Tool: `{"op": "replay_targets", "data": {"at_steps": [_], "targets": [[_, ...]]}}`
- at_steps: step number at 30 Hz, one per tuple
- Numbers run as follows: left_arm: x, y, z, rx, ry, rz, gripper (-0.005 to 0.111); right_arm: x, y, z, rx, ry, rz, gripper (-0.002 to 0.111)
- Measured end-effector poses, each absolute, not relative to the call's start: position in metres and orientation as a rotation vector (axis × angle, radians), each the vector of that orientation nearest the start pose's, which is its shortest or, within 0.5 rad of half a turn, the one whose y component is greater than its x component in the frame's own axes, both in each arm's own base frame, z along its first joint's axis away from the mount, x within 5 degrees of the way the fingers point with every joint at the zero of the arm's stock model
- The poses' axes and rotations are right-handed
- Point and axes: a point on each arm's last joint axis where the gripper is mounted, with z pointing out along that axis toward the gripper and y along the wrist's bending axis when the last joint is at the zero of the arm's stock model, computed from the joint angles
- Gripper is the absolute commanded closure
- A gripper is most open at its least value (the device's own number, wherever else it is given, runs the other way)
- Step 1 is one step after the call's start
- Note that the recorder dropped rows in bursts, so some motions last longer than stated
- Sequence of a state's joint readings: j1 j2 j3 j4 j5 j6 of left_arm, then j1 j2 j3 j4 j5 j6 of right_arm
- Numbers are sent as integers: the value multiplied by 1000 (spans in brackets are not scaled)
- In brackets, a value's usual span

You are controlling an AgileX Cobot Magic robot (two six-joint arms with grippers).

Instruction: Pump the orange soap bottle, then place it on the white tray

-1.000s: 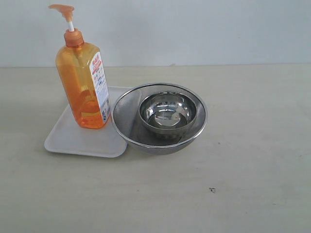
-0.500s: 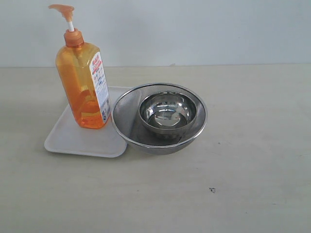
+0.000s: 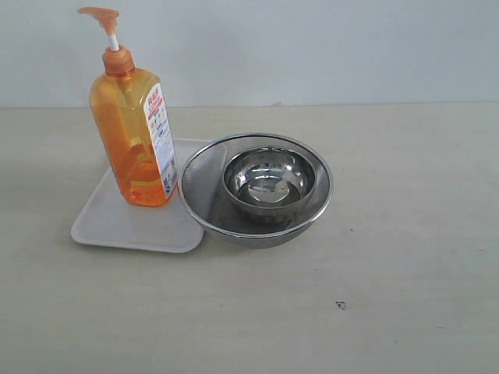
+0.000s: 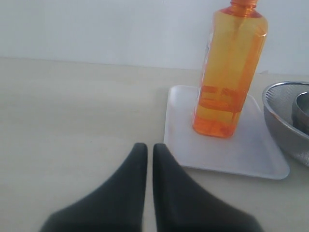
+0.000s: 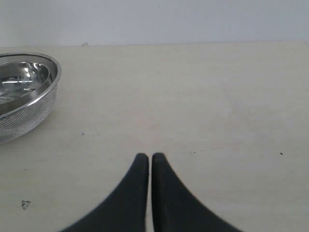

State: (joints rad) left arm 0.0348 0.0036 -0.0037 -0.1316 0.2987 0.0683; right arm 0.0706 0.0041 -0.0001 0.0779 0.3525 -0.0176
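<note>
One orange soap bottle (image 3: pixel 136 140) on white tray (image 3: pixel 109 226), steel bowl (image 3: pixel 269 187) in mesh strainer (image 3: pixel 201 183), left hand (image 4: pixel 149 147) closed, right hand (image 5: pixel 147 157) closed.

No visible change from second ago; nothing moved, arrived or left.

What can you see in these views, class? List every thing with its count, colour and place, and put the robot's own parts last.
orange soap bottle: one, translucent orange, upright on the tray
white tray: one, white, on the table
steel mesh strainer: one, silver, beside the tray
steel bowl: one, silver, inside the strainer
table: one, beige, under everything
left fingers: two, black, closed, above bare table
right fingers: two, black, closed, above bare table
</note>
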Motion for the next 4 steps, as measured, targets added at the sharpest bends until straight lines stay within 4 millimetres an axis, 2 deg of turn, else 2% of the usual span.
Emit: {"op": "replay_targets", "data": {"at_steps": [4], "targets": [[55,-2,187,-54,1779,-51,102,53,6,181,-33,1840,113,108]]}}
